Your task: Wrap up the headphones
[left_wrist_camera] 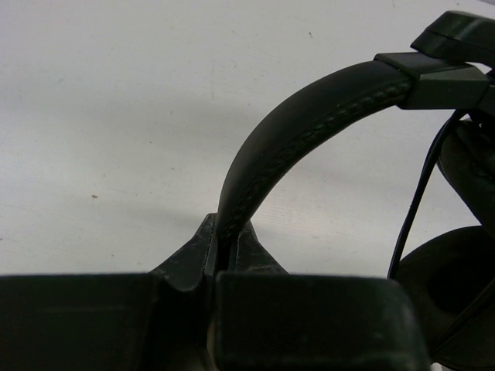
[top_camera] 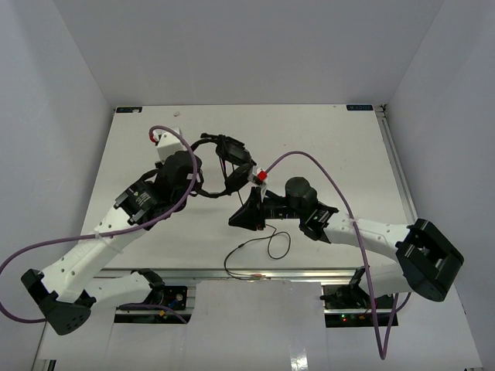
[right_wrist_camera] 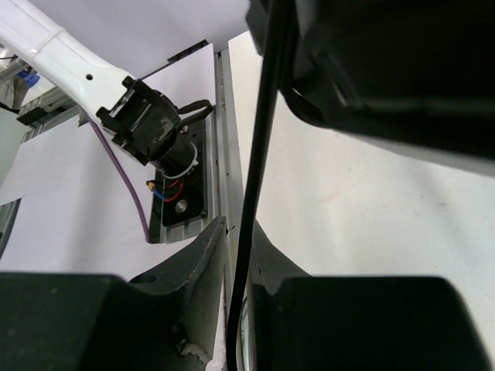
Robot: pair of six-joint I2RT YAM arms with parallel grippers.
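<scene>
The black headphones (top_camera: 230,164) sit raised over the middle of the table, with the earcups towards the right arm. My left gripper (top_camera: 203,188) is shut on the curved headband (left_wrist_camera: 309,131), which is clamped between the jaws (left_wrist_camera: 227,251). An earcup (left_wrist_camera: 456,286) shows at the right edge of the left wrist view. My right gripper (top_camera: 236,220) is slightly open around the thin dark cable (right_wrist_camera: 259,154), which runs down between its fingers (right_wrist_camera: 238,255). The rest of the cable (top_camera: 278,246) loops on the table, and its end (top_camera: 251,276) lies near the front edge.
Thick purple robot cables (top_camera: 174,209) arch over both arms. The table's front metal rail (top_camera: 232,272) and the left arm's base (right_wrist_camera: 147,127) lie just beyond the right gripper. White walls enclose the table (top_camera: 325,139) on three sides.
</scene>
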